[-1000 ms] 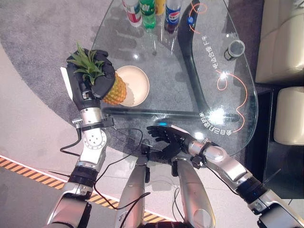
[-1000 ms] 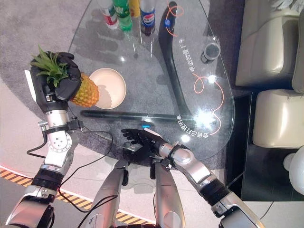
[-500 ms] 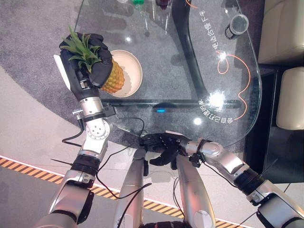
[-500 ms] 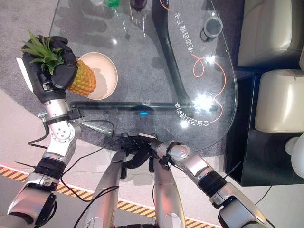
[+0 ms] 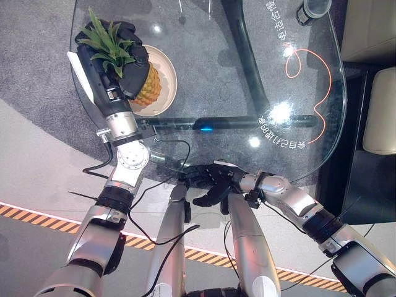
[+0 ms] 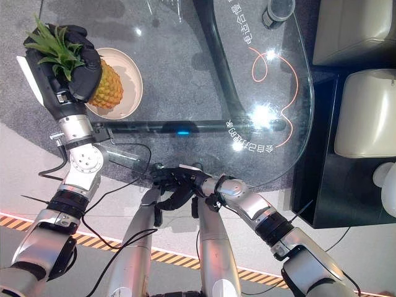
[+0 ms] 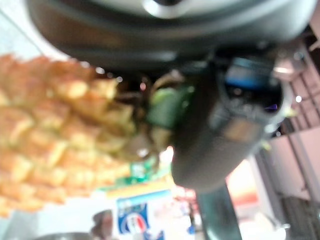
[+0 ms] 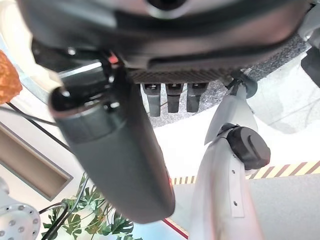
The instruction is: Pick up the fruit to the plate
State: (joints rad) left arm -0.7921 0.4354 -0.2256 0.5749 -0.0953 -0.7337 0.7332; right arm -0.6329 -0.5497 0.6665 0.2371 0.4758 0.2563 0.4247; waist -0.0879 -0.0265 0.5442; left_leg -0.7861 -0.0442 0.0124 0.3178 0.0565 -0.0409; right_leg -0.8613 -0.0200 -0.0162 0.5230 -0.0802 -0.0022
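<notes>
Pineapple point(image 5: 147, 90): golden scaled body, spiky green crown, held over cream plate point(image 5: 164, 68), left hand point(image 5: 124, 59) curled round its top. Right hand point(image 5: 207, 179) low, fingers relaxed, empty. Glass table point(image 5: 216, 74) lettering unreadable.

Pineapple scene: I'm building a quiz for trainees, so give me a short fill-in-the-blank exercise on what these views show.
1. The left hand is curled round a ____, gripping it just below its green crown.
2. The fruit hangs over a round cream ____ on the table.
3. The glass table is see-through, and its top bears a looping line coloured ____.
4. The right hand holds ____, low beside the table's near edge.

Missing words: pineapple; plate; orange; nothing
</notes>
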